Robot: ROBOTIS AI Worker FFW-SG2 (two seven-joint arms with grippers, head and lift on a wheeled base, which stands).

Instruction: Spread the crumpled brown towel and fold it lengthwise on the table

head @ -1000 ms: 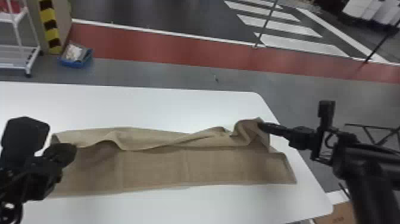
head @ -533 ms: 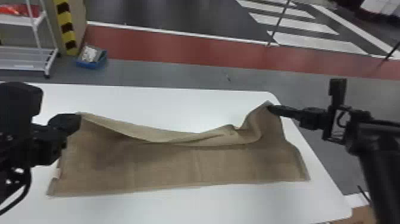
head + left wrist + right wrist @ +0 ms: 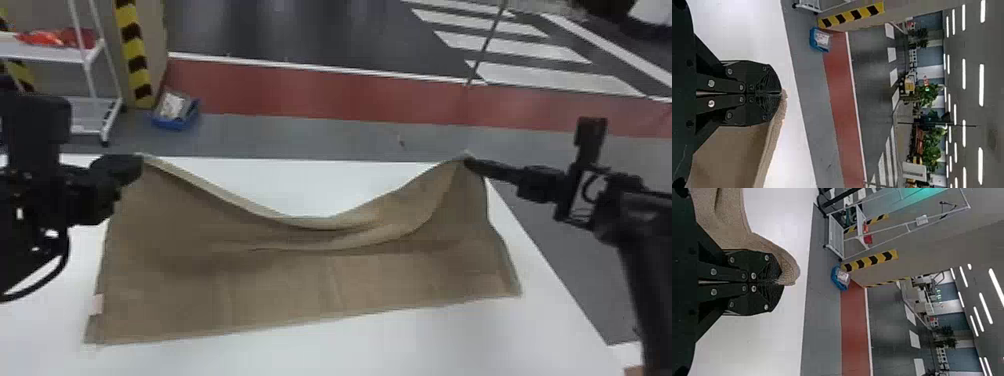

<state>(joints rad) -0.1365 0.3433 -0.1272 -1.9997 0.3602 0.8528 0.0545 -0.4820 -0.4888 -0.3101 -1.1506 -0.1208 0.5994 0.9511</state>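
In the head view my left gripper (image 3: pixel 139 167) holds the far left corner of the brown towel (image 3: pixel 310 280), and my right gripper (image 3: pixel 469 162) holds the far right corner. The far edge is raised at both ends and sags in the middle, with soft creases below the sag. The near edge lies on the white table (image 3: pixel 320 350). In the left wrist view the left gripper (image 3: pixel 781 93) is shut on the towel (image 3: pixel 730 156). The right gripper (image 3: pixel 781 283), in the right wrist view, is shut on a folded-over bit of towel (image 3: pixel 730 237).
Past the table's far edge, a blue bin (image 3: pixel 175 112) sits on the floor beside a striped post (image 3: pixel 134 50) and a white rack (image 3: pixel 50 52). The table's right edge runs just beyond the towel's right side.
Both grippers have lifted the towel's far edge and carried it away from the near side, opening the strip into a wider sheet. The head view has also shifted somewhat.
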